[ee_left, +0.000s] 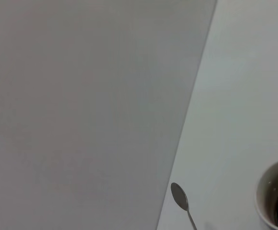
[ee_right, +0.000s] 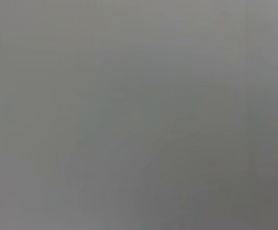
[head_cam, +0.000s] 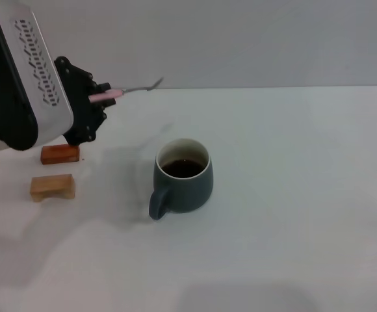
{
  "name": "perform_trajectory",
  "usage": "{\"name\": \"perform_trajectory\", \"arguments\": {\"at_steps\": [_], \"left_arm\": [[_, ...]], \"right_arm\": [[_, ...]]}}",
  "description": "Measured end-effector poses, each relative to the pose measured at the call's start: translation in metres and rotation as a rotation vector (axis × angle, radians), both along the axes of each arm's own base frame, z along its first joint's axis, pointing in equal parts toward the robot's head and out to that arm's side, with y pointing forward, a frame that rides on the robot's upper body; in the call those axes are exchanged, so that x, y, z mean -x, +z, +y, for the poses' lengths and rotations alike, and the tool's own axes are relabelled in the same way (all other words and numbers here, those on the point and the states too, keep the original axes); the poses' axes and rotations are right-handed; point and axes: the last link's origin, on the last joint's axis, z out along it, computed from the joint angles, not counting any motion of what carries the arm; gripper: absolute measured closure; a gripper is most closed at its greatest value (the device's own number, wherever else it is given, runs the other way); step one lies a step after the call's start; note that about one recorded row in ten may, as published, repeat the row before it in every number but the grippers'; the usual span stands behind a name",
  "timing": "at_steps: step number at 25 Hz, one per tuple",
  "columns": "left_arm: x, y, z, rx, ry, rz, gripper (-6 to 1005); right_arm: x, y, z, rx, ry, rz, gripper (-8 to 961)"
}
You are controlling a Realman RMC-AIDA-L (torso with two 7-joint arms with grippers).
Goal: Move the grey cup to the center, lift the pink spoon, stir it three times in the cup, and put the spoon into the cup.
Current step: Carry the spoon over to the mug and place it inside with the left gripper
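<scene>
The grey cup (head_cam: pixel 182 176) stands near the middle of the table, its handle toward the front left, with dark liquid inside. My left gripper (head_cam: pixel 99 99) is shut on the pink spoon (head_cam: pixel 120 93) and holds it in the air, up and to the left of the cup. The spoon lies about level, its metal bowl pointing right. In the left wrist view the spoon's bowl (ee_left: pixel 179 195) and part of the cup's rim (ee_left: pixel 263 191) show. The right gripper is out of view; its wrist view shows only plain grey.
A reddish-brown block (head_cam: pixel 60 154) and a tan wooden block (head_cam: pixel 52 186) lie on the table at the left, under my left arm. The white table (head_cam: pixel 305 195) runs back to a grey wall.
</scene>
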Motion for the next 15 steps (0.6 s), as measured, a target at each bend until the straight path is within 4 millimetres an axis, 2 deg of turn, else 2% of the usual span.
{"name": "perform_trajectory", "arguments": {"at_steps": [5, 15], "left_arm": [[0.0, -0.003, -0.002, 0.06, -0.032, 0.037, 865], [-0.003, 0.01, -0.01, 0.141, -0.061, -0.037, 865]], "right_arm": [[-0.005, 0.001, -0.002, -0.001, -0.027, 0.001, 954], [-0.026, 0.014, -0.021, -0.059, -0.135, -0.005, 953]]}}
